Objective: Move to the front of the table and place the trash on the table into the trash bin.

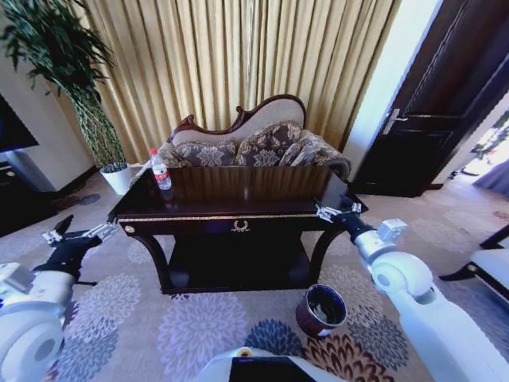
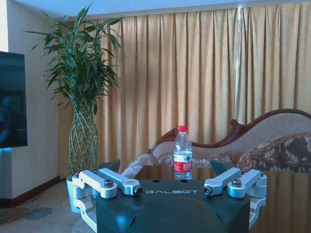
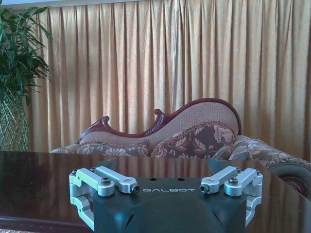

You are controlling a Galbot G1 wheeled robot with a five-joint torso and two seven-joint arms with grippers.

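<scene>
Dark-brown table (image 1: 231, 208) carries the bottle (image 1: 161, 169) at its far left corner, beyond the left gripper (image 1: 78, 235); the maroon bin (image 1: 322, 309) sits below the right gripper (image 1: 338, 212). Left wrist view: fingers (image 2: 116, 182) spread, empty, bottle (image 2: 182, 153) ahead between them. Right wrist view: fingers (image 3: 114, 179) spread, empty, over the tabletop (image 3: 43, 170).

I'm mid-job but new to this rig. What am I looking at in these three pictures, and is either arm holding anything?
A two-armed wheeled robot faces the table. The wide picture comes from its head camera; the other two sit on each wrist, looking out over that arm's tool. The left tool hangs off the table's left front corner, the right tool by its right front corner. Both are open and empty. A water bottle stands upright on the table's far left corner. The trash bin sits on the carpet, front right.
</scene>
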